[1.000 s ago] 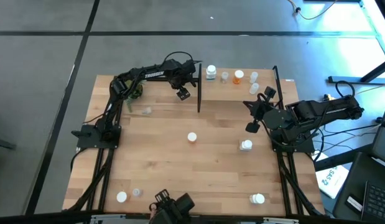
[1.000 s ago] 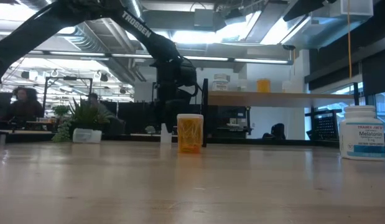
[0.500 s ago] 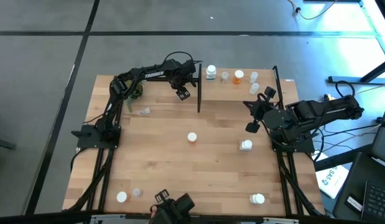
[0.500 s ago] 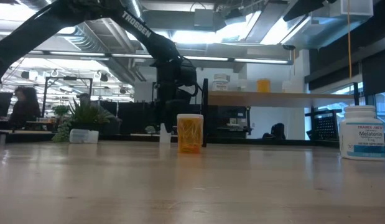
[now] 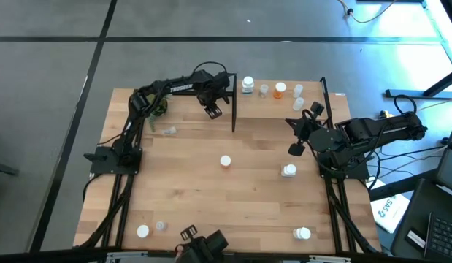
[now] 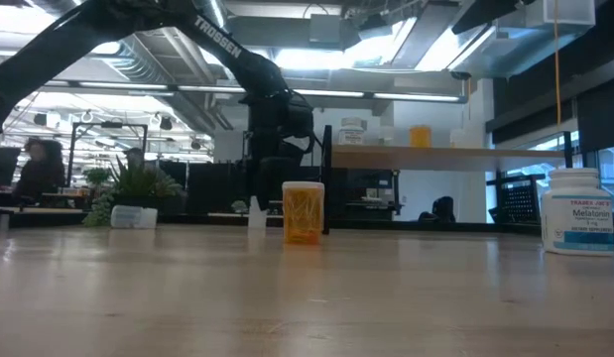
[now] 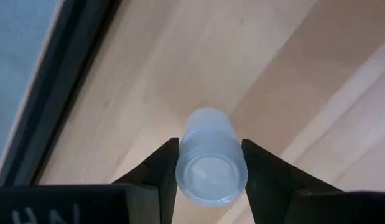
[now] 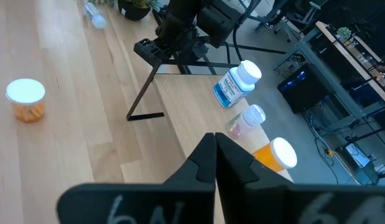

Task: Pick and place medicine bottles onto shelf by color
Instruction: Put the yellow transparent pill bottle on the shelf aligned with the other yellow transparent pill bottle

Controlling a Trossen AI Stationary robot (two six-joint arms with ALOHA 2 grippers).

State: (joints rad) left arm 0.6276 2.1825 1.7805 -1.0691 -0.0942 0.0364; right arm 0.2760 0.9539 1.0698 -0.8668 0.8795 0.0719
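1. Bottle (image 7: 211,155) stands end-on to the left wrist camera, pale, translucent and round.
2. Left gripper (image 5: 213,110) pinches it above the table, beside the shelf (image 5: 313,93).
3. Right gripper (image 5: 300,135) has its fingers pressed together.

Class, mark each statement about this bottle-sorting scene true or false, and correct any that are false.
1. The left claw grips a clear bottle. True.
2. The right claw is wide open. False: its fingers are shut together, holding nothing.
3. An orange bottle stands near the table's middle. True.
4. The shelf holds no bottles. False: several already stand on it.
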